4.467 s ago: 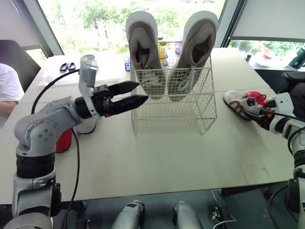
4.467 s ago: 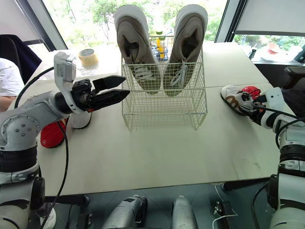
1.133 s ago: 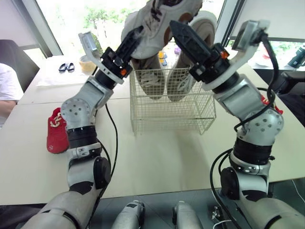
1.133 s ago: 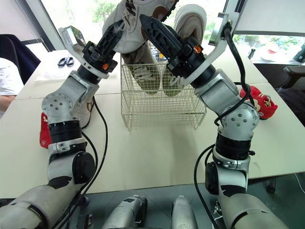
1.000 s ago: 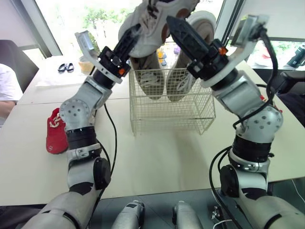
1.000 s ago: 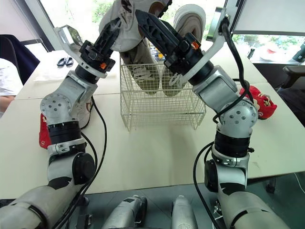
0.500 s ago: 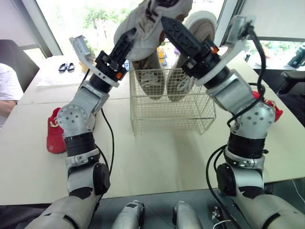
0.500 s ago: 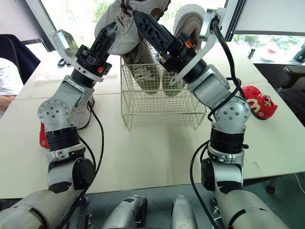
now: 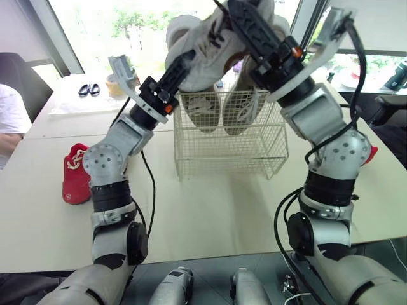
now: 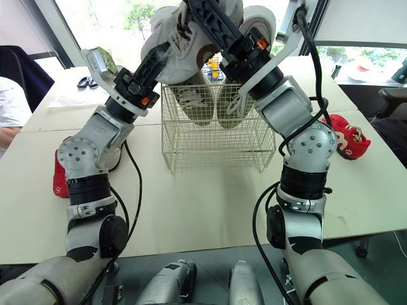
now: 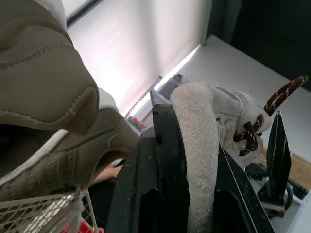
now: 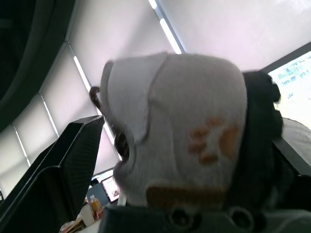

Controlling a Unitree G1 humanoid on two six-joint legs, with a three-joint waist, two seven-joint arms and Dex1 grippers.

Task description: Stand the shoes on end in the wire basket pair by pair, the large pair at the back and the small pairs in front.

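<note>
A small white shoe (image 9: pixel 206 47) with brown laces hangs in the air above the wire basket (image 9: pixel 229 143). My left gripper (image 9: pixel 184 63) is shut on its suede rim (image 11: pixel 199 145). My right gripper (image 9: pixel 245 16) reaches in from the right and stands open around the heel (image 12: pixel 194 136); one finger (image 12: pixel 63 165) is clear of the shoe. The large beige pair (image 10: pixel 191 101) stands on end at the back of the basket. One small red shoe (image 9: pixel 75 181) lies on the table at the left, another (image 10: pixel 346 143) at the right. A white shoe (image 10: pixel 113 159) lies behind my left arm.
Scissors (image 9: pixel 89 89) and a tape roll (image 9: pixel 114 82) lie at the table's far left. A person in a white sleeve (image 9: pixel 9 121) sits at the left edge. The front half of the basket holds no shoes.
Earlier the shoe lay on the table at the right; both grippers now have it aloft. In the last second it dropped slightly toward the basket, and my right gripper swung steeper.
</note>
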